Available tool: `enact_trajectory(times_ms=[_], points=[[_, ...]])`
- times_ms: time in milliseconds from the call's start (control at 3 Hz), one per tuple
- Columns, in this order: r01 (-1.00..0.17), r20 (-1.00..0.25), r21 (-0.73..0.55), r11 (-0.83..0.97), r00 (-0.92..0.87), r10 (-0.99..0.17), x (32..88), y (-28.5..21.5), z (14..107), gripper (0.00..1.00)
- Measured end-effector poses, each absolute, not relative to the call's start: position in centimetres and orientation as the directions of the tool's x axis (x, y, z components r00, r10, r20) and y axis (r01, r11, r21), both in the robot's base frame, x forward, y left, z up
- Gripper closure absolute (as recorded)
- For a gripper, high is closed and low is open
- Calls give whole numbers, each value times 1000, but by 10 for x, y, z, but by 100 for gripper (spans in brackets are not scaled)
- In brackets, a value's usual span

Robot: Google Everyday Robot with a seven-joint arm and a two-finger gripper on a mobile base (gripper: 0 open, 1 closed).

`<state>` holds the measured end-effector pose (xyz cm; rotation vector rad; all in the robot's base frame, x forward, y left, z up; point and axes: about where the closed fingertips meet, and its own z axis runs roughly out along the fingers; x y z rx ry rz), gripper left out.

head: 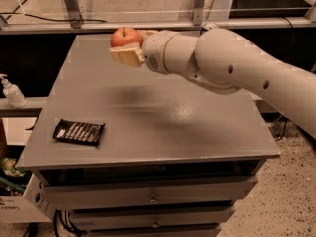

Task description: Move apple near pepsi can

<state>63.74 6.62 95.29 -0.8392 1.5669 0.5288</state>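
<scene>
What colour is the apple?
The apple is red-orange in the camera view, held in the gripper above the table.

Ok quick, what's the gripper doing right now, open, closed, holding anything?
Gripper: shut on the small round red-orange apple, in the air over the back of the grey metal table.

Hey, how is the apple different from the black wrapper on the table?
The apple is round and red-orange; the wrapper is flat, black and rectangular. The apple is in the air, clamped in the gripper above the far part of the table; the wrapper lies on the table near its front edge. Both sit toward the left side of the view.
</scene>
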Motion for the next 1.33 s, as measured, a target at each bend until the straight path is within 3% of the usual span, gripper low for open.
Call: enact_trajectory(times_ms=[1333], points=[[-463, -949, -171, 870, -161, -272, 659, -114, 927, 100]])
